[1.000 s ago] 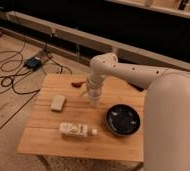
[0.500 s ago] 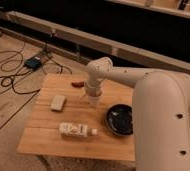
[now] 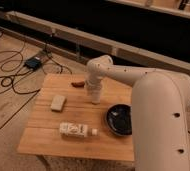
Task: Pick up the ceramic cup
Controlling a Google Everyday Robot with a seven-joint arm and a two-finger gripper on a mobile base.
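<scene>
The ceramic cup [image 3: 95, 97] is a small white tumbler standing upright near the middle back of the wooden table [image 3: 48, 135]. My gripper [image 3: 94, 88] points straight down right over the cup, and its lower end merges with the cup's top. I cannot tell whether it touches or holds the cup. The white arm reaches in from the right and fills the right side of the view.
A round black bowl [image 3: 120, 120] sits right of the cup, partly behind the arm. A white labelled bottle [image 3: 77, 130] lies on its side at the front. A pale block [image 3: 58, 103] lies at the left and a small reddish-brown object [image 3: 78, 84] at the back. Cables and a blue box [image 3: 34, 63] lie on the floor.
The arm's large link has swung closer and now covers more of the table's right side. The gripper stays over the cup, which has not visibly moved.
</scene>
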